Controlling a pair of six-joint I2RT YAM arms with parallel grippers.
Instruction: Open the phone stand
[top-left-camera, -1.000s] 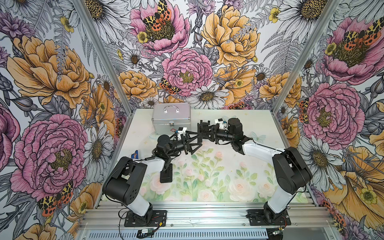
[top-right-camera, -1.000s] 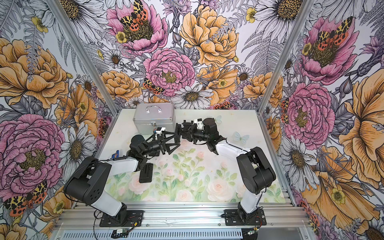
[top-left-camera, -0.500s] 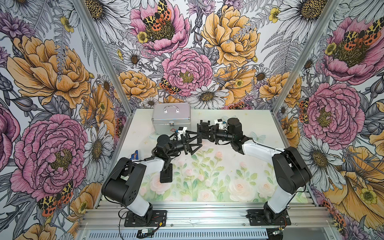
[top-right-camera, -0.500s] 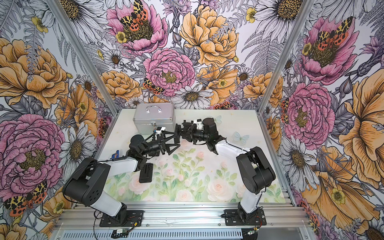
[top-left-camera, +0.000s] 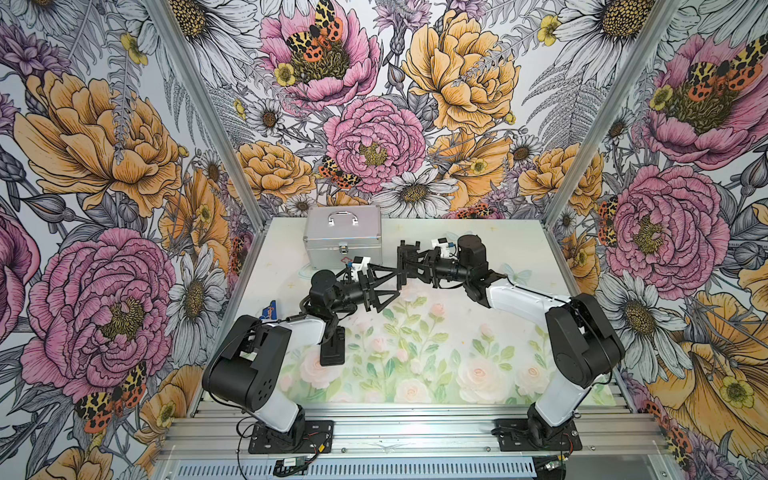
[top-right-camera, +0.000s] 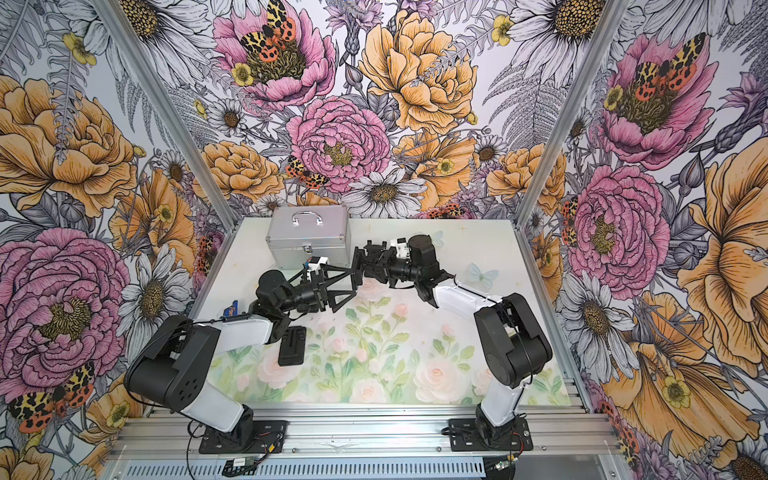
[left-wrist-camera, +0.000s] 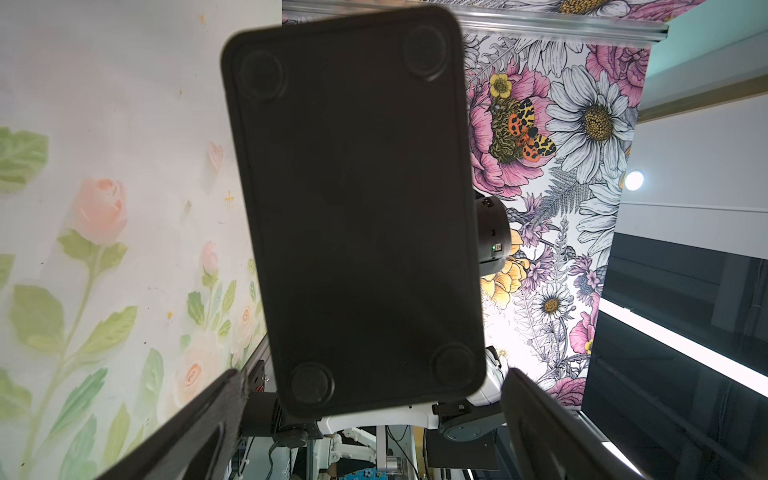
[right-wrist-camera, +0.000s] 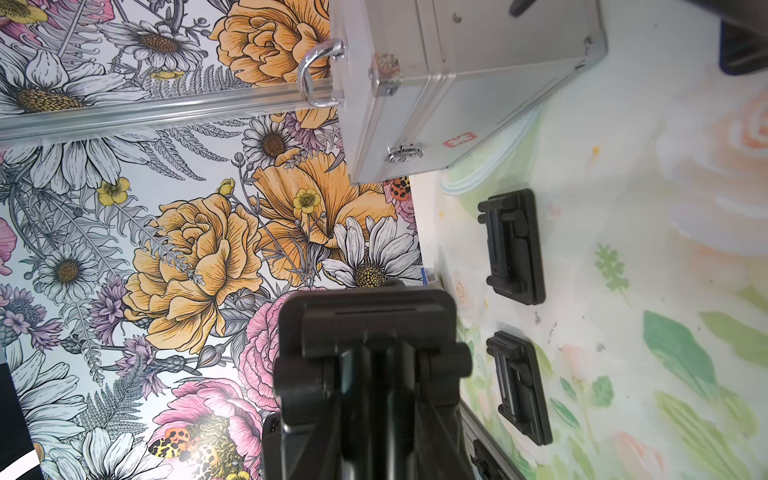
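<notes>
We see a silver case (top-left-camera: 343, 237) standing at the far left of the table, close to the back wall, lid shut. It has a curved handle (top-left-camera: 343, 217) on top and a latch (top-left-camera: 344, 248) on its near face. A small blue item (top-left-camera: 270, 309) sits at the table's left edge; we cannot tell what it is. The table mat (top-left-camera: 436, 357) is printed with pale roses and green leaves. The walls (top-left-camera: 374, 141) carry large pink and orange flowers, and aluminium rails (top-left-camera: 415, 428) run along the near edge.

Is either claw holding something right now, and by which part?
The right gripper is shut on a folded black phone stand, from its hinged top side; the exact spot is hidden. The left gripper is open, holding nothing.
</notes>
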